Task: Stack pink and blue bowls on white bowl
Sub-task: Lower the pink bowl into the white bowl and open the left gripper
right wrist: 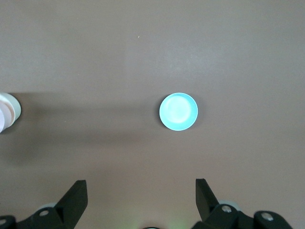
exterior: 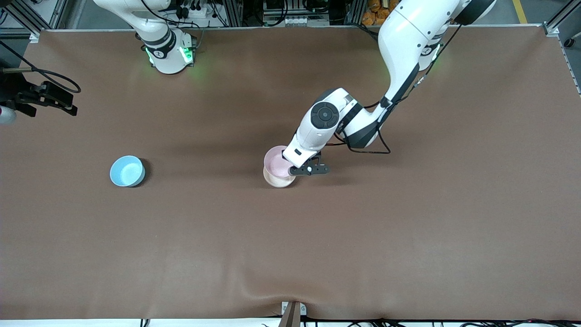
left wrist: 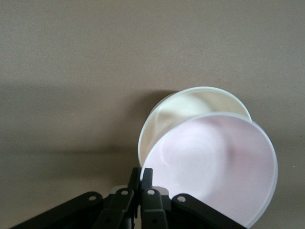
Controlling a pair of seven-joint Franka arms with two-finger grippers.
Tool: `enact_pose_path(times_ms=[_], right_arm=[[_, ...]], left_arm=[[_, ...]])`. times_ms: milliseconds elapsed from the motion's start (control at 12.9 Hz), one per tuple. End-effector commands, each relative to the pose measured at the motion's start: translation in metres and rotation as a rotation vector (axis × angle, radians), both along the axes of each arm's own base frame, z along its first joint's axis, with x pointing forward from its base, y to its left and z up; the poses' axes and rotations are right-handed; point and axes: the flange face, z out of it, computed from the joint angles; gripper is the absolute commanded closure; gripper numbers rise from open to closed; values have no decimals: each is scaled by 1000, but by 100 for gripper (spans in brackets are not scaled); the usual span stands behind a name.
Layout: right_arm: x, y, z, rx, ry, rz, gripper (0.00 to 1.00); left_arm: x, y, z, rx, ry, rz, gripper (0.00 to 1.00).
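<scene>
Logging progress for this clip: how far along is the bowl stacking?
Nothing is finished. In hand: the left gripper, shut on the pale pink plastic bowl, holds it over the cream-white bowl, not seated. Left: the light blue bowl, alone toward the right arm's end; the right gripper waits open above.

The pink bowl [exterior: 277, 162] is held above the white bowl [exterior: 278, 180] near the desk [exterior: 408, 236] centre; the blue bowl [exterior: 127, 170] is set well apart, toward the right arm's end.

Pink bowl [exterior: 277, 162], blue bowl [exterior: 127, 170] (white bowl [exterior: 278, 180] creamy).
</scene>
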Motion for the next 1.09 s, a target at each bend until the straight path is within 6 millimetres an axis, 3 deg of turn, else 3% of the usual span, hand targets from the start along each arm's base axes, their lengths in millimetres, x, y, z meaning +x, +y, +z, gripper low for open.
enact_pose_path(times_ms=[0, 698, 775, 853, 930, 1008], right_arm=[[0, 0, 2, 15, -7, 1, 0], [1, 0, 1, 16, -5, 1, 0], [1, 0, 2, 16, -7, 1, 0], [1, 0, 0, 16, -4, 1, 0], [1, 0, 0, 16, -4, 1, 0], [1, 0, 0, 15, -4, 1, 0]], left_arm=[[5, -5, 1, -2, -25, 13, 100], [23, -5, -2, -18, -36, 37, 100], [24, -4, -2, -18, -35, 40, 92], [25, -4, -1, -20, -35, 43, 72], [26, -3, 2, -21, -39, 47, 21], [30, 0, 9, -22, -50, 56, 0]])
